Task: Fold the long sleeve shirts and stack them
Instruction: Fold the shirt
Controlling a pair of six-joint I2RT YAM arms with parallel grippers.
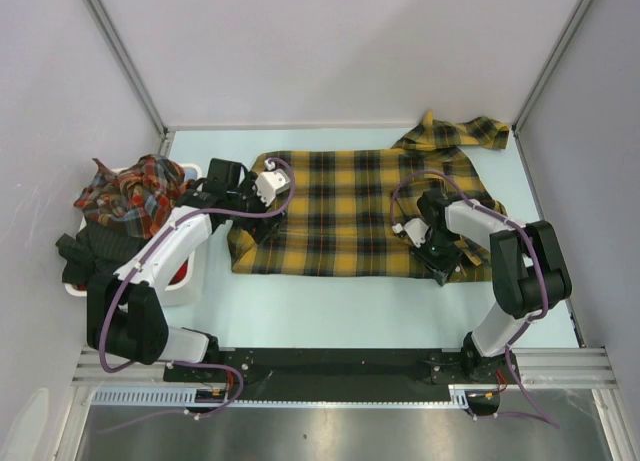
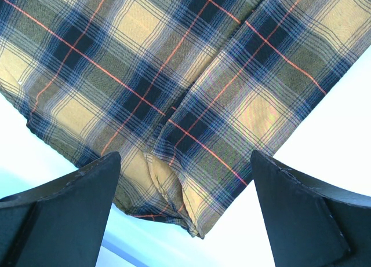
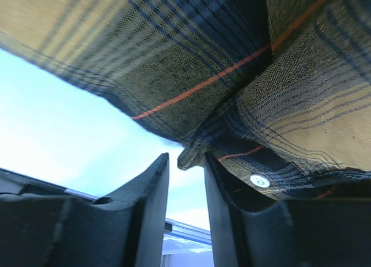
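Right gripper (image 3: 186, 158): jaws drawn nearly together, with a fold of hem pinched at the tips, beside a white button (image 3: 259, 180). It grips the yellow shirt (image 1: 345, 211) at the near-right edge.

Left gripper (image 2: 185, 154): jaws spread wide and holding nothing. The near-left corner of the shirt lies directly below, between the fingers.

The shirt lies flat at the middle of the table (image 1: 330, 311), with its long axis running left to right and one gripper at each end. The next move likely requires the right gripper to shift the hem while the left one stays hovering.

One sleeve (image 1: 455, 131) is bunched at the far right. The red shirts (image 1: 135, 193) sit in the basket (image 1: 190, 281) at the left.

No brand, label or writing is legible.
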